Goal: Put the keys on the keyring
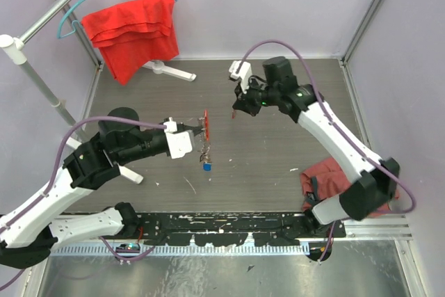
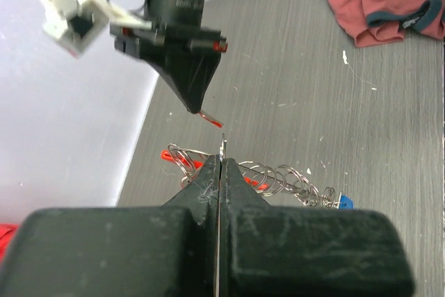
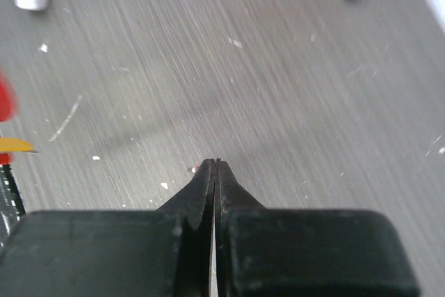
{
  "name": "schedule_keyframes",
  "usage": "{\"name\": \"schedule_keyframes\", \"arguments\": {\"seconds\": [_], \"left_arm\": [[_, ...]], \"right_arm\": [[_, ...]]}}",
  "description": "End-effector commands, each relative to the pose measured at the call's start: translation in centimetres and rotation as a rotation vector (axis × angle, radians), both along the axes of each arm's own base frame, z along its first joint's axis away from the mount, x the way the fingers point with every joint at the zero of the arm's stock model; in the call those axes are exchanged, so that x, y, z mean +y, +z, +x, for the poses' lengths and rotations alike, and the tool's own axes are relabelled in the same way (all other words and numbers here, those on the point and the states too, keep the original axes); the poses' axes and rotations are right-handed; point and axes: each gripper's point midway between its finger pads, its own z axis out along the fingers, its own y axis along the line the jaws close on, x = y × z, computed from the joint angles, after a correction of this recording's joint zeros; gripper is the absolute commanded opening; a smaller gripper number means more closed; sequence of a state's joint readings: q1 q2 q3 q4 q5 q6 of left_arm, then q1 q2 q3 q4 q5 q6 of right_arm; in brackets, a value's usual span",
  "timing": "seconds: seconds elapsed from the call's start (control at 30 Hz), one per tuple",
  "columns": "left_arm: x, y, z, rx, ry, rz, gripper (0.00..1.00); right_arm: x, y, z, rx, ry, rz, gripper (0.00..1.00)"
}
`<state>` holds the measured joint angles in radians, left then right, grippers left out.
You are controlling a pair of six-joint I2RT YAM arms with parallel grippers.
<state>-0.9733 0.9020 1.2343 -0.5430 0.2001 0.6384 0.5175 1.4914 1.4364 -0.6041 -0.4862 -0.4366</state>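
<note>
Ok, status: left gripper [image 1: 201, 129] is clamped tight on the keys [image 1: 206, 149], pinching a thin metal edge that pokes up between its fingers [image 2: 201, 186] in the left wrist view. The bunch sits roughly mid-table, a bit left of centre: a red piece at the fingertips, tangled silver wire rings [image 2: 285, 177] under it, and a blue tag [image 1: 207, 167] at the low end. Can't tell whether that tag touches the table [image 1: 278, 165]. Right gripper [image 1: 238, 110] is fully closed too, just right of the bunch and farther back, near it but apart. From the left wrist camera its tip points down at the clamped metal edge with a small gap between them. A little red sliver [image 2: 208, 117] sticks out of that tip; can't tell if it's a key or whether it's actually pinched. Right wrist view shows only the closed fingers over grey wood-grain surface, plus two white stand feet at the top edge and blurred red and yellow bits at the left edge. Maroon cloth [image 1: 327, 175] lies crumpled on the table's right side, next to the right arm. Red towel [image 1: 132, 33] hangs on a teal hanger [image 1: 69, 22], back left.
</note>
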Motion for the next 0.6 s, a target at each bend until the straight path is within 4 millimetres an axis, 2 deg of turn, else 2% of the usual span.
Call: {"name": "schedule_keyframes", "arguments": {"seconds": [0.0, 0.23, 0.43, 0.57], "left_arm": [[-0.1, 3.7, -0.4, -0.090, -0.016, -0.140, 0.00], [-0.6, 6.0, -2.2, -0.127, -0.117, -0.219, 0.00], [-0.9, 7.5, -3.4, -0.215, -0.199, -0.256, 0.00], [-1.0, 8.1, -4.3, -0.276, -0.256, -0.255, 0.00]], "right_arm": [[0.6, 6.4, -3.4, -0.140, 0.147, 0.148, 0.01], [0.8, 14.3, -9.2, -0.274, 0.339, 0.326, 0.01], [0.5, 19.2, -13.3, -0.343, 0.465, 0.441, 0.01], [0.3, 21.6, -15.5, -0.366, 0.542, 0.500, 0.01]]}}
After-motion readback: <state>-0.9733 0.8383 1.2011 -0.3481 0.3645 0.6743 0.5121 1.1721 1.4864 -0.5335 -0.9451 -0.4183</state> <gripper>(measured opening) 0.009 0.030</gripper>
